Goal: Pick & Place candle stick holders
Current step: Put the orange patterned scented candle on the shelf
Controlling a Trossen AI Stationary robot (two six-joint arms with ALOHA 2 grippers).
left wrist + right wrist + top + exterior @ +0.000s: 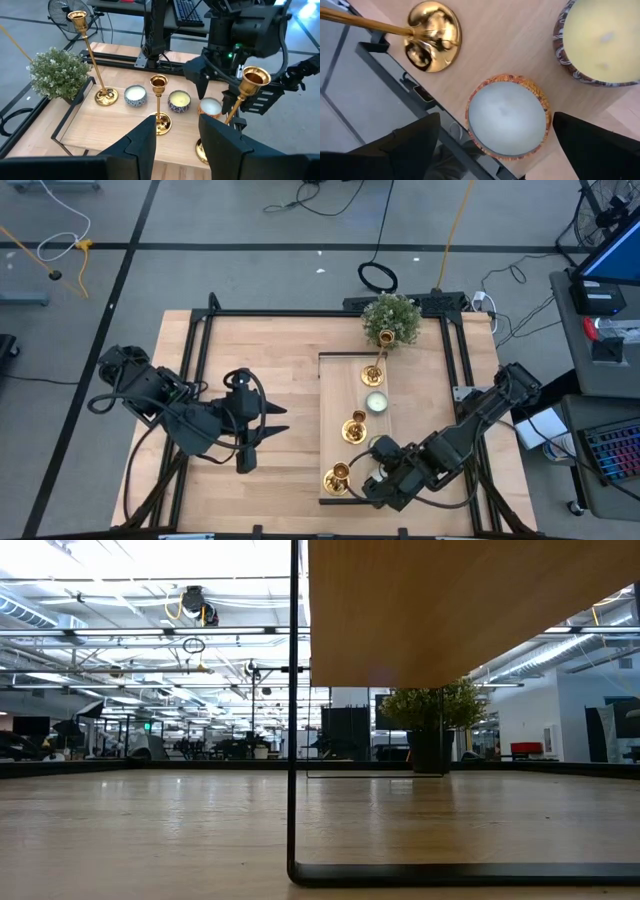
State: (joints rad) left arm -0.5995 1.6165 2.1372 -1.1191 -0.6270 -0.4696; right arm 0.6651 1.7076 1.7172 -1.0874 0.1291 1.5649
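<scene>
Candle stick holders (352, 430) and tealights (376, 402) crowd the tray (330, 395); left tabletop (270, 355) free.

Robotics lab / open industrial hall. Evidence: wooden bench (250, 340) on black metal frame, grey floor w/ loose cables (330, 195), keyboard (610, 455) + monitor (610, 255) at side desk, exposed ceiling trusses w/ strip lights (120, 635), pedestal fan (60, 12).

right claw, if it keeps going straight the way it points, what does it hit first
The right claw, open, points down at the orange-rimmed candle, which lies between its fingers. It would likely meet that candle first; the gold holder's base sits off to one side.
</scene>
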